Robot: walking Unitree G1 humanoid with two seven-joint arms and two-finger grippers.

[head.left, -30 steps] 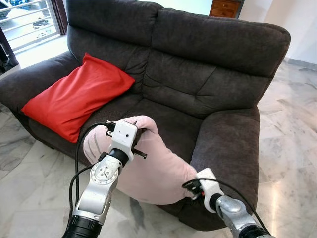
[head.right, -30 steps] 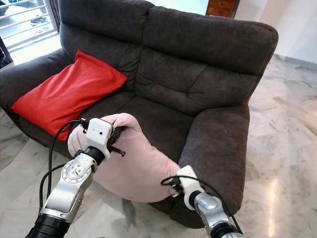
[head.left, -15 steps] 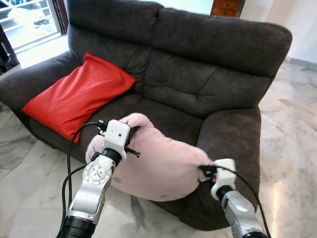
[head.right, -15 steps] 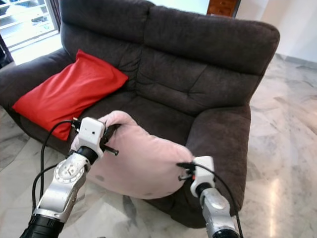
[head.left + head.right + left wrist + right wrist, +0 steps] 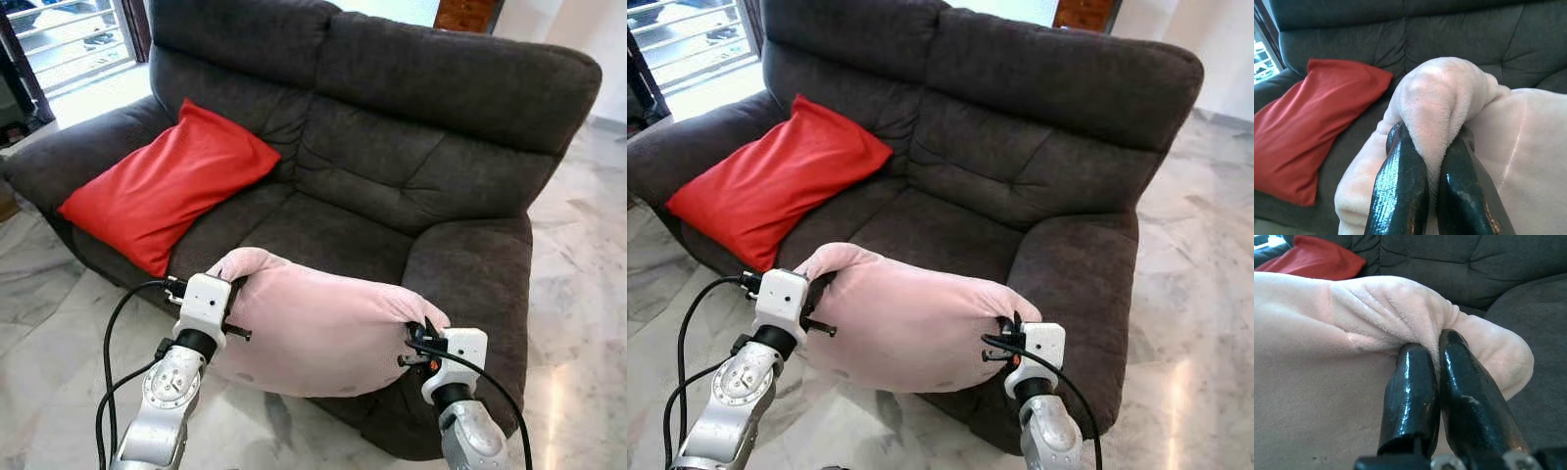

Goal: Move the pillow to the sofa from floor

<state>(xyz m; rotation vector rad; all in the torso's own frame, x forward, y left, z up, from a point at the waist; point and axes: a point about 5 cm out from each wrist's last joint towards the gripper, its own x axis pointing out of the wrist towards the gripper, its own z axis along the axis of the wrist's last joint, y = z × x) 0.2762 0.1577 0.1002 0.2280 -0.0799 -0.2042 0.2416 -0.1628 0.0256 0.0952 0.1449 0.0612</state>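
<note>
1. The pink pillow (image 5: pixel 323 328) hangs at the front edge of the dark sofa (image 5: pixel 411 147) seat.
2. The left gripper (image 5: pixel 1422 161) pinches its left corner.
3. The right gripper (image 5: pixel 1437 367) pinches its right corner.

No readable text, label, brand, number or sign anywhere: none on sofa (image 5: pixel 411 176), pink pillow (image 5: pixel 323 328) or red cushion (image 5: pixel 167 186).

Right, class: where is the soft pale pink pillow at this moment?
In the eye views, the soft pale pink pillow hangs between the left gripper and right gripper, in front of the dark grey sofa, right of the red cushion.
</note>
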